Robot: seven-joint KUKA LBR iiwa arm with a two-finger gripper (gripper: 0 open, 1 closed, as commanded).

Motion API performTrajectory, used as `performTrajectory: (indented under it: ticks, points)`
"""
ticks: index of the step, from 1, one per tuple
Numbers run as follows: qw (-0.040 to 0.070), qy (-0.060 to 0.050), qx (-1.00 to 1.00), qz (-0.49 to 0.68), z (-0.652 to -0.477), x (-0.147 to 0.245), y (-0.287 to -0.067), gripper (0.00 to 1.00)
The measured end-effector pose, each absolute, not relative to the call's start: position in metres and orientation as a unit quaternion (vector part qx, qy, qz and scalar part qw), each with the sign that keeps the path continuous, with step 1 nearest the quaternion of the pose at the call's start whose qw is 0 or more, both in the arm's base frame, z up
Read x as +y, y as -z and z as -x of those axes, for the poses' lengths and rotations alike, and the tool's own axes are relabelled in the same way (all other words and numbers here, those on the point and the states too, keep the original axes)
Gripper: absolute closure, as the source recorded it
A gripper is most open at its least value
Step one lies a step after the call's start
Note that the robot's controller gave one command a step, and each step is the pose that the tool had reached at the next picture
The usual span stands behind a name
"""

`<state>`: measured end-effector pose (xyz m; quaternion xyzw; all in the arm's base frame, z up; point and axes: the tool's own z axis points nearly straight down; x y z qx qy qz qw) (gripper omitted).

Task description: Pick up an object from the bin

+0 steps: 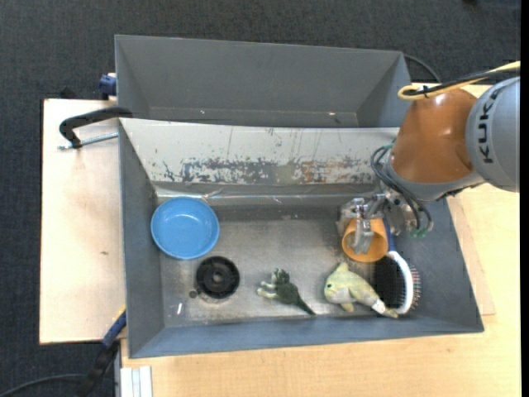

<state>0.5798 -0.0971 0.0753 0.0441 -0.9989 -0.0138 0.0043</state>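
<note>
We see the grey metal bin [248,77] first, its back wall scuffed and rust-speckled. The arm [434,139] reaches in from the right under an orange cover. On the grey link behind it we read the letters "KUKA".

At the floor's left end sits a blue bowl [184,228], upright. In the right front corner lies a black hairbrush [395,284] with a white rim, and touching its left side is a yellow-green plush toy [351,288].

Just behind these two stands an orange cup [366,246], with the claw [362,236] right at its mouth. We cannot tell how far the claw is open, nor whether it grips the cup.

Near the bowl's front lies a black round disc [217,276]. Between disc and plush lies a small green dinosaur figure [285,289].
</note>
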Motion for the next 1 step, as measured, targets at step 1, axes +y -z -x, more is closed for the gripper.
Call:
performTrajectory:
  ticks: [1]
  points:
    - [-0.008,-0.001,-0.999,-0.053,-0.5802,-0.1071,-0.2366,1.00]
